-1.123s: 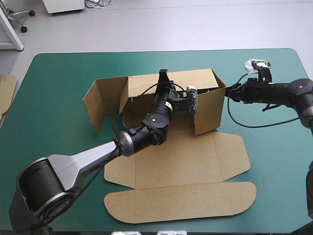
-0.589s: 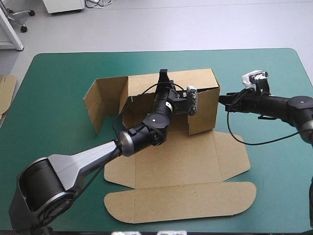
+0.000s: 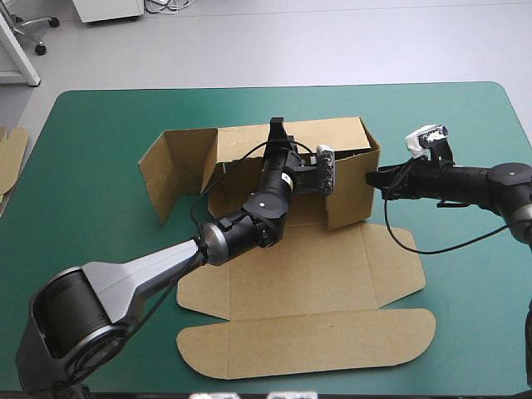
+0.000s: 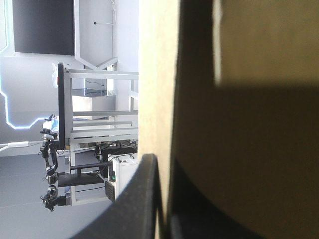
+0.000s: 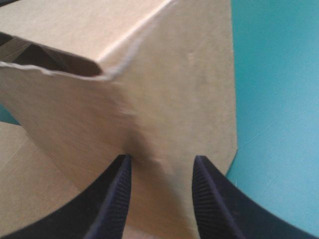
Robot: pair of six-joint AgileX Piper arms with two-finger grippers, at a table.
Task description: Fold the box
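From the high view, the box (image 3: 307,283) lies under and ahead of both arms. Its front panels are flat on the teal-green cover (image 3: 100,208) and its back wall (image 3: 341,133) is upright. The left gripper (image 3: 278,131) sits on that wall's top edge, and the right gripper (image 3: 376,176) meets the right side wall (image 3: 353,187) from outside. As I read it, the step in hand is bringing that side wall square to the back one. To do it well, the left should hold the back wall steady. The right should push flat-on and low, so the panel hinges at its crease rather than bowing, and stop at square. Beyond the left gripper, the left side wall (image 3: 170,179) stands splayed outward, well apart from both grippers, and looks like the next job. Over to the left wrist view: the left gripper (image 4: 164,209) is clamped on the box (image 4: 249,50), with a thin sheet of brown board running up between its black fingers (image 4: 139,199). Now the right wrist view: the right gripper (image 5: 162,194) is partly open and holds nothing. The box (image 5: 149,99) is directly ahead, its face at the fingertips or touching them, I can't tell which. A fold line runs toward the gap between the fingers, and there is bare cover beside the wall.
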